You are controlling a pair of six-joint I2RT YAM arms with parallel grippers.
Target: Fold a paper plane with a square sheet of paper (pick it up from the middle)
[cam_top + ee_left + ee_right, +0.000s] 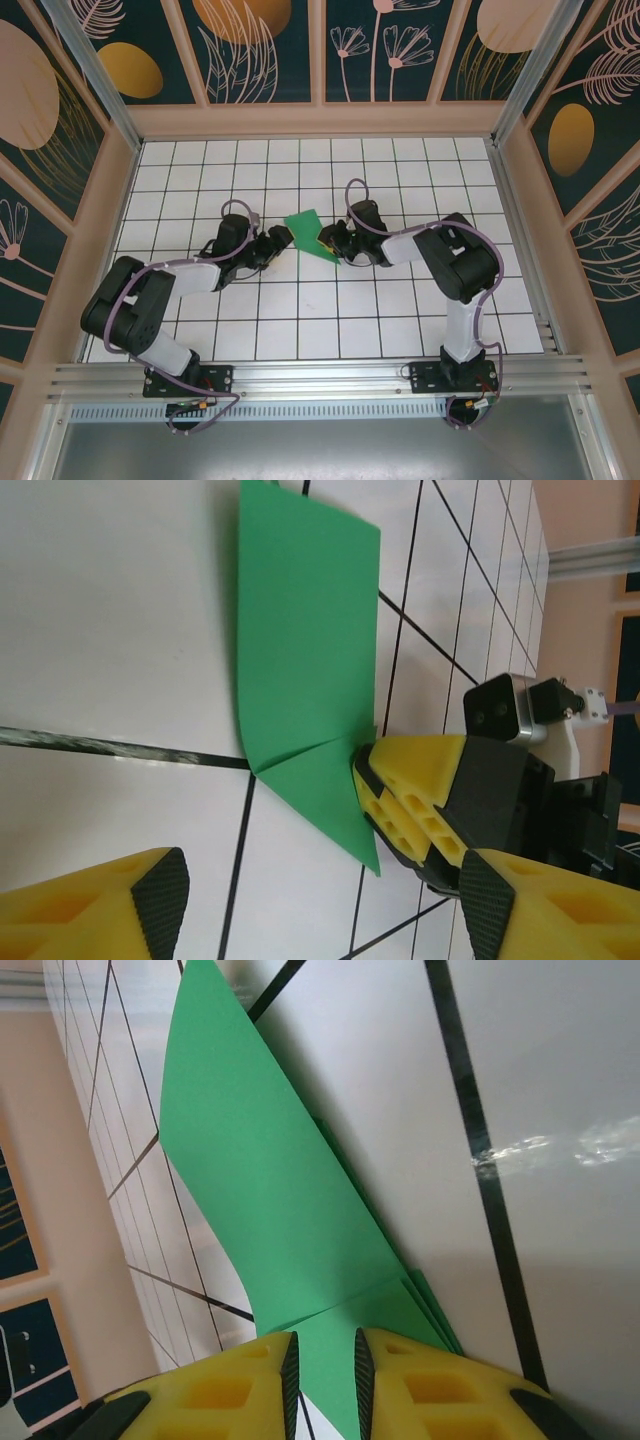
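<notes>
Currently working midway through the folding: holding the part-open fingers of the right gripper at the near corner of the green sheet of paper (260, 1180), with layered edges and a diagonal crease showing just beside the pads. Lying on the white grid table (300, 310) around its middle, between the two arms, one side standing curled up off the surface. Hovering just beside the sheet's left edge with the left gripper (325, 920), fingers spread wide, gripping nothing. Judging the dart far from finished. Probably needing next: taking the free edge with the left fingers, then carrying it over while anchoring the near corner against sliding or tearing.
</notes>
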